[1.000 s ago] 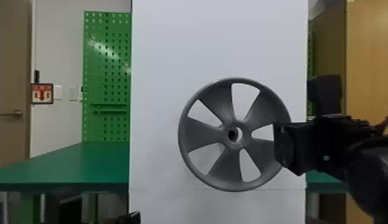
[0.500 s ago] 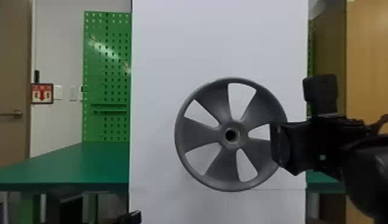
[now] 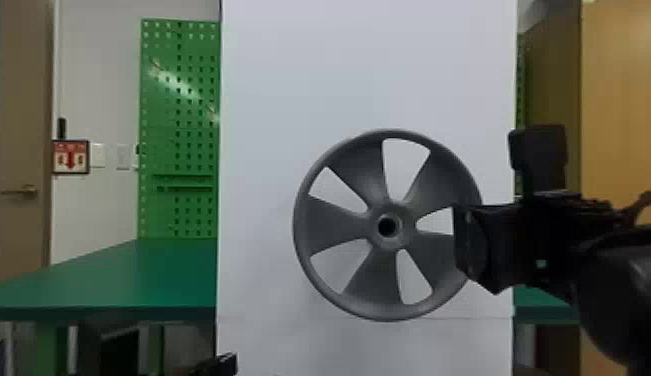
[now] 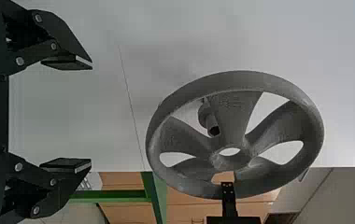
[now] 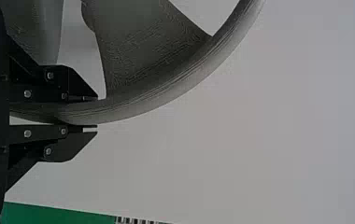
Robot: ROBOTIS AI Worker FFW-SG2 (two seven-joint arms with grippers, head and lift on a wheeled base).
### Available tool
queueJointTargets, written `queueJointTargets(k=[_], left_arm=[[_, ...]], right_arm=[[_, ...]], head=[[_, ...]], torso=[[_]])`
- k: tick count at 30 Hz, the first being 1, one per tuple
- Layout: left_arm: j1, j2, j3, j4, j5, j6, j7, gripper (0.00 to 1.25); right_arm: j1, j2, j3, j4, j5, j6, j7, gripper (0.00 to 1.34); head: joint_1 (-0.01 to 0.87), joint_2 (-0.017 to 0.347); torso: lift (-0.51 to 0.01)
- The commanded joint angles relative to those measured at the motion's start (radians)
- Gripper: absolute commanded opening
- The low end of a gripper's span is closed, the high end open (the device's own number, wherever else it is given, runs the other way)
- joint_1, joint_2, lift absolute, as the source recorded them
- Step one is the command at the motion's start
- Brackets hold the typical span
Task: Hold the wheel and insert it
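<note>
We shifted wheel [image 3: 392, 243] sideways, apparently into line with peg [image 4: 210, 120]. Right gripper [image 5: 96, 113] had jaws clenched on wheel, before peg; left gripper [image 4: 91, 115], jaws released. Aligning in hand, we judged; next, straight push onto peg.

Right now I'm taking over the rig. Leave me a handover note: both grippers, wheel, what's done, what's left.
Right gripper: jaws closed on the wheel's rim.
Left gripper: empty, jaws wide apart.
Wheel: held up in front of the white panel, gripped at its right side in the head view.
Peg: sticks out from the panel, behind the wheel.
Done: wheel grasped and raised to the peg's side of the panel.
Left: seat the hub on the peg, then release. Check alignment first; I'd not trust the head view alone.
</note>
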Motion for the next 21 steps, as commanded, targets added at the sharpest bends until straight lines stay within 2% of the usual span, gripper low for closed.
queueJointTargets(k=[1, 21], left_arm=[[0.000, 0.000, 0.000, 0.001, 0.000, -0.001, 0.000, 0.75], [0.000, 0.000, 0.000, 0.000, 0.000, -0.003, 0.000, 0.75]], right_arm=[[0.001, 0.000, 0.000, 0.000, 0.000, 0.000, 0.000, 0.20], [0.004, 0.000, -0.002, 0.002, -0.002, -0.008, 0.000, 0.20]], head=[[0.000, 0.005], [0.000, 0.005]], torso=[[-0.497], [-0.497]])
